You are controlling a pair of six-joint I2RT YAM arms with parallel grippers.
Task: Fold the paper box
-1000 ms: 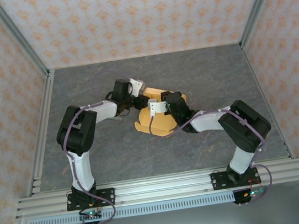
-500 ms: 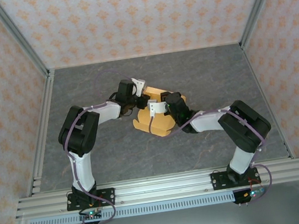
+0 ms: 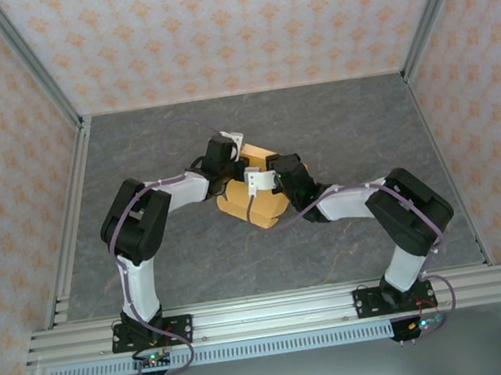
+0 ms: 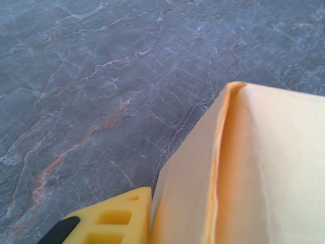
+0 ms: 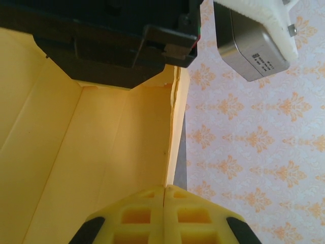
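Leftward and inward goes the orange-yellow thin card paper box [image 3: 252,208]: over the last second it draws in from a splayed shape to a tighter, more box-like one, while the left arm swings closer to the right arm.

Nearest the bases, the right tool [image 5: 164,195] is fully closed, its yellow fingers pinching the edge of an upright card wall. The box sits mid-tabletop between the two arms, its inner panels raised.

Beyond it, the left tool [image 3: 229,164] presses in from the far left side. One yellow finger [image 4: 119,218] lies against an outer wall, but I cannot tell whether the pair has closed on the card.

Around them the grey marbled tabletop [image 3: 345,128] lies bare. I judge a side wall is being folded up, and the box is not yet finished.
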